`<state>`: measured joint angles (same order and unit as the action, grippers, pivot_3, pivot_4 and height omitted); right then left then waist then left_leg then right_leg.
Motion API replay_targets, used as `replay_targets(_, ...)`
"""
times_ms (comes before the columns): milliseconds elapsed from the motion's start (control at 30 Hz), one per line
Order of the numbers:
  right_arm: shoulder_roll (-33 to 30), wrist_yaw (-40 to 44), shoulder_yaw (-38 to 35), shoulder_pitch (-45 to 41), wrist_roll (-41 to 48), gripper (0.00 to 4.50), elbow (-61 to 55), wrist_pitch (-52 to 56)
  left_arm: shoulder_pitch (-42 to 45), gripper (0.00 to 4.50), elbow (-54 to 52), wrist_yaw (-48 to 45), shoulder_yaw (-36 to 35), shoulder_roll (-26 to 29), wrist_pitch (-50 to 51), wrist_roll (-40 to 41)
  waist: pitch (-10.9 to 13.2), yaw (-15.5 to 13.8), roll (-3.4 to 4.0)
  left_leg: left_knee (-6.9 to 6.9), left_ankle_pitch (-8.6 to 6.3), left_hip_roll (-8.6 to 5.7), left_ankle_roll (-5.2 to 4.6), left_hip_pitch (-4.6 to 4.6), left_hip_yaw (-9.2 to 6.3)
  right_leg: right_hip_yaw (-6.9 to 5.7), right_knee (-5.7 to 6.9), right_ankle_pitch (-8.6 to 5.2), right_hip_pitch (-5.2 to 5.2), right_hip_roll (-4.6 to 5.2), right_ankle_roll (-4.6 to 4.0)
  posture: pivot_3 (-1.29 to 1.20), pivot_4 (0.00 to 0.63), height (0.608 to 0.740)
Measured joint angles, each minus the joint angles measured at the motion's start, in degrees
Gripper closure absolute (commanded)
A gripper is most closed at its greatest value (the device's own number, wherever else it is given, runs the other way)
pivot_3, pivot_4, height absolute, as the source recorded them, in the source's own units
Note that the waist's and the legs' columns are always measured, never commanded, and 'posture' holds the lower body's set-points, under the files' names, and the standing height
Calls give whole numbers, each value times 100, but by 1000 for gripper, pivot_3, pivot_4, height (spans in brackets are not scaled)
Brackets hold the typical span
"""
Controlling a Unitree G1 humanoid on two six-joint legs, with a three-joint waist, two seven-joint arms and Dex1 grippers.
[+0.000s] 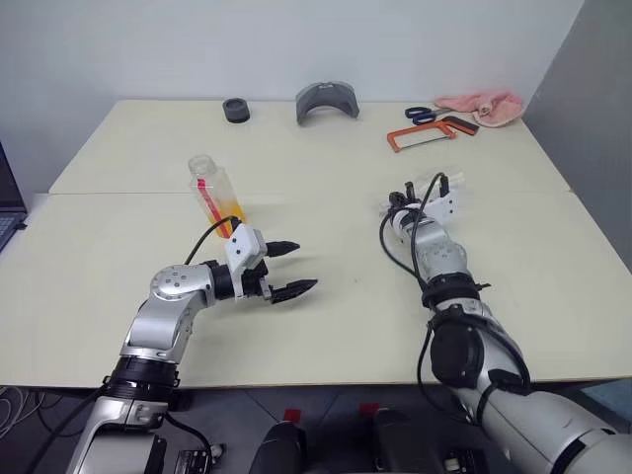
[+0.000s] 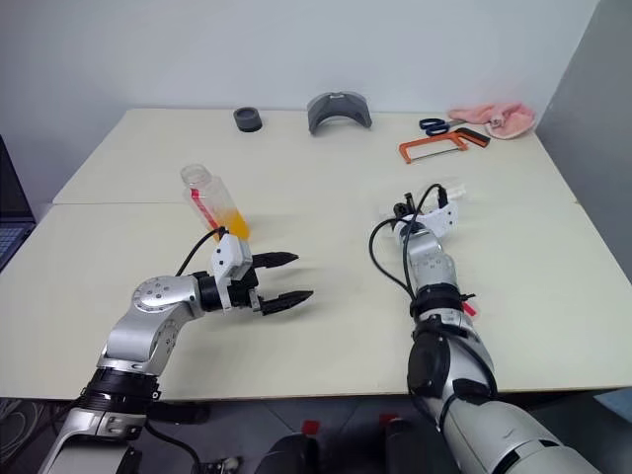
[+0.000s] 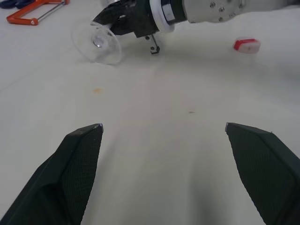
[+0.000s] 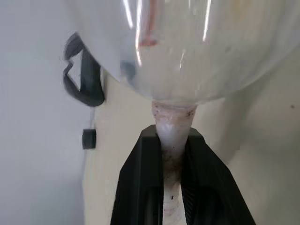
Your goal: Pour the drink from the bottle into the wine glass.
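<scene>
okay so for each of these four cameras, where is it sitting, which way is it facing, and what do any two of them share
Left eye: on the head, looking down over the table; both arms show.
Right eye: beside it, same scene, open bottle.
Left wrist: behind the open left hand, facing the right hand and the wine glass; a cap lies beyond.
Right wrist: behind its shut fingers, on the glass stem.
Shared: the wine glass.

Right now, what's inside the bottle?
The uncapped bottle holds orange-yellow drink in its lower part; its upper part looks empty. The left gripper hides its base.
</scene>
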<state>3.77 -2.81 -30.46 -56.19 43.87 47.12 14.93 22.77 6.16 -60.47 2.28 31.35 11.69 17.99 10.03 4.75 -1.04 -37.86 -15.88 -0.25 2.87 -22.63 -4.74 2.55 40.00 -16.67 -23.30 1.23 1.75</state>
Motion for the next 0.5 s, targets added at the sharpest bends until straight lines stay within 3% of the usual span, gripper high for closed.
replay_targets(100, -207, 507, 1081, 488, -930, 4318, -592, -59, -8, 0, -53, 54, -19, 0, 80, 2, 1, 1, 1, -1, 0, -2, 0, 0, 1, -1, -1, 0, -1, -1, 0, 0, 150, 740)
replay_targets(233, -696, 1496, 2926, 1475, -2712, 4318, -1348, -898, -157, 0, -238, 154, -132, 74, 215, 16, -1, 5, 1, 0, 0, -5, 0, 3, -2, 0, -3, 0, 0, -2, 1, 0, 150, 740)
replay_targets(500, -721, 1858, 3403, 1849, -3646, 4318, -1291, -1822, -499, 0, -443, 485, -413, 115, 329, 19, -2, 5, -2, -2, 0, 3, 0, 16, -11, 0, -1, 0, 7, -6, 1, 0, 150, 740)
